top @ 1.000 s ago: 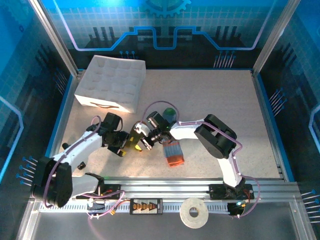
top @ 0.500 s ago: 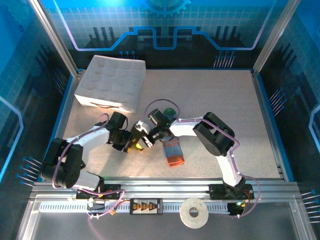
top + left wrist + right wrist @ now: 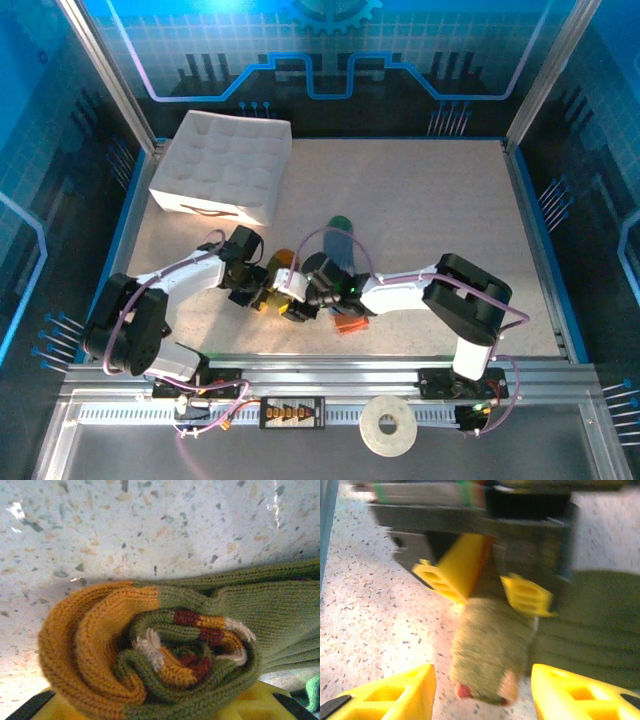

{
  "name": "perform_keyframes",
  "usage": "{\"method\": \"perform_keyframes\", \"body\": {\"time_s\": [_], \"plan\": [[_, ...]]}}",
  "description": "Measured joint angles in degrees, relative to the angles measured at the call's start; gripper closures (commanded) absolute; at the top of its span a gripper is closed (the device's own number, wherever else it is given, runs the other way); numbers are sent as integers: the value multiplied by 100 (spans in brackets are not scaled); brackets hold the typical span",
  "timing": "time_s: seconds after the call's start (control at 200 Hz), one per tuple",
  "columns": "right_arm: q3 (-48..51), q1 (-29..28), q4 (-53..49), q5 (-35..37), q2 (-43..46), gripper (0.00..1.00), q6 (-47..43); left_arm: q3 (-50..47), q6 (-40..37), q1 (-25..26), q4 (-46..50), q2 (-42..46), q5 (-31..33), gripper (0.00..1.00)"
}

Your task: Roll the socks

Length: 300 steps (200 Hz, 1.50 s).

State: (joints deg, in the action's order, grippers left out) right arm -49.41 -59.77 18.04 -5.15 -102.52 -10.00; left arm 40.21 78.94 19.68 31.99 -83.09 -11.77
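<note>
Our right gripper (image 3: 481,687) has risen a little and released, fingers (image 3: 395,690) wide around the rolled olive sock (image 3: 150,655), which our left gripper (image 3: 487,587) grasps on the desk (image 3: 150,525).

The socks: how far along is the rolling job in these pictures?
Done: the olive sock is largely coiled, mustard toe outside, some fabric trailing. In hand: the left gripper pinches the roll; the right gripper stands open around it. Left: the blue-grey sock lies stretched out under the right arm, unrolled.
</note>
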Motion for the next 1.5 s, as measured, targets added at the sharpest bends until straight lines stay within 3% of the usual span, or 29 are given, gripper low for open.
{"method": "perform_keyframes", "body": {"time_s": [0.115,0.275,0.51,0.73,0.84,0.961,1.176,1.336,1.501], "plan": [[87,-428,181,824,-9,44,-422,90,55,11,129,-72,0,65],[-24,-520,264,1508,-168,47,-780,179,63,11,225,-162,-2,65],[-293,-660,214,1867,-494,56,-1054,210,63,11,260,-186,-2,65],[-452,-706,44,2006,-621,77,-1023,210,66,11,262,-195,0,64],[-555,-697,-94,2011,-647,84,-866,210,70,11,286,-140,48,55],[-564,-568,-144,1749,-647,89,-538,201,151,11,457,57,68,40],[-573,-17,-146,553,-623,92,-13,186,321,-68,804,756,212,18],[-612,345,-188,-203,-723,92,483,170,328,-264,931,1316,192,15],[-737,649,-203,-920,-885,92,975,-70,323,-391,608,1635,136,20]]}}
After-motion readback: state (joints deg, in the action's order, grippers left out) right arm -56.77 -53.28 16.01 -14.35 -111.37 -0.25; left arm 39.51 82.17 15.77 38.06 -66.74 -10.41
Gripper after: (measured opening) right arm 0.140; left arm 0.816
